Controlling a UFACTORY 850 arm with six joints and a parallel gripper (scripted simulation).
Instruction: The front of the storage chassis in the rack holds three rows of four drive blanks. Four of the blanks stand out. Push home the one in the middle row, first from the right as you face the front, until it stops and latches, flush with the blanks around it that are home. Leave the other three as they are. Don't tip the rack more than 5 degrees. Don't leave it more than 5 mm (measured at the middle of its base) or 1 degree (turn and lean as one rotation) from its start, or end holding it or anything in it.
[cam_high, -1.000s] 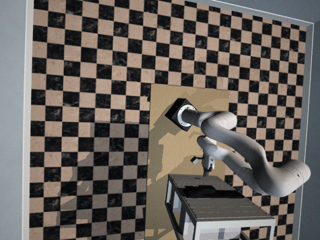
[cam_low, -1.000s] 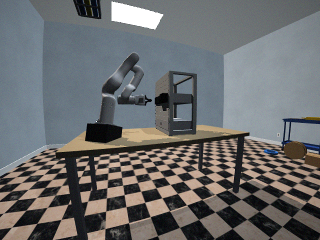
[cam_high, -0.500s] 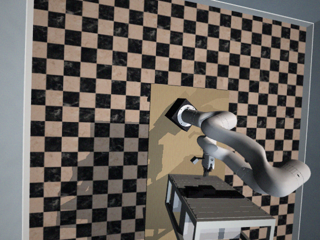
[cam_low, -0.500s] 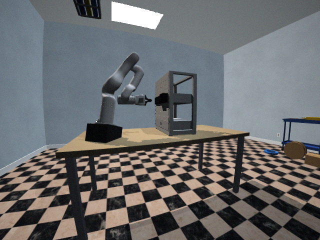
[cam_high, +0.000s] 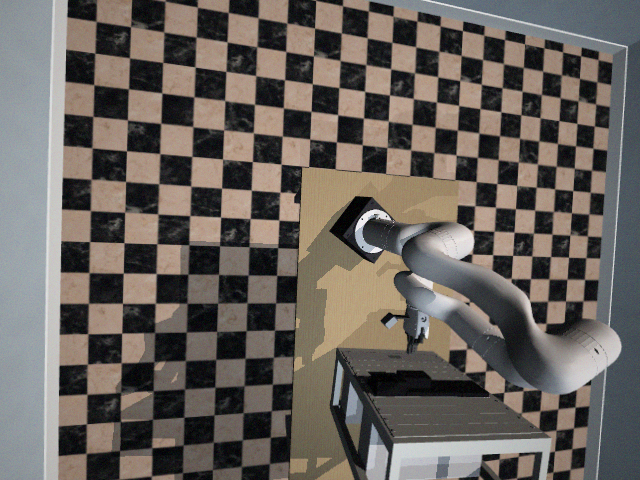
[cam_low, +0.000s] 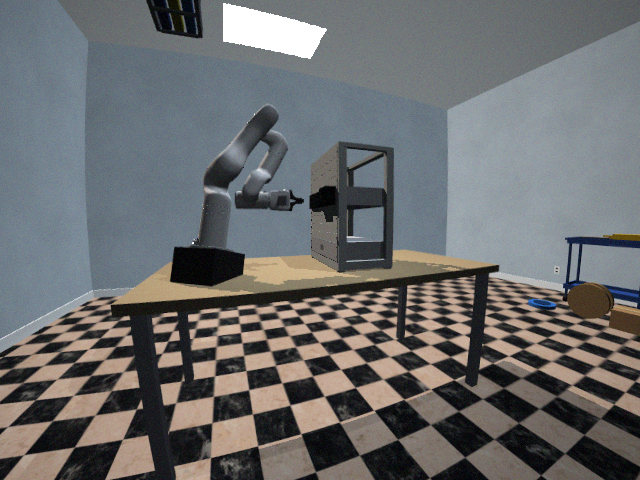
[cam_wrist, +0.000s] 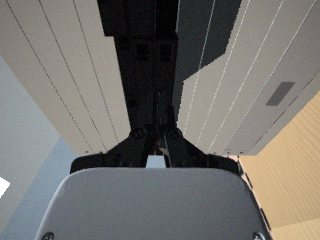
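Observation:
The grey rack (cam_low: 351, 206) stands on the wooden table, its front facing my arm. The black storage chassis (cam_low: 323, 198) sits at mid height in the rack front, with some blanks standing out from it. In the wrist view the dark chassis front (cam_wrist: 147, 65) runs as a band between pale panels, straight ahead of my fingers. My gripper (cam_low: 295, 200) is shut and empty, level with the chassis and a short gap away from it. It also shows in the overhead view (cam_high: 413, 345) and in the wrist view (cam_wrist: 155, 135). Which blank is in front of the fingertips I cannot tell.
The arm's black base (cam_low: 206, 264) sits on the table (cam_low: 305, 276) left of the rack. A blue cart (cam_low: 602, 263), a wooden disc (cam_low: 589, 299) and a blue ring (cam_low: 542, 303) lie on the floor at the far right.

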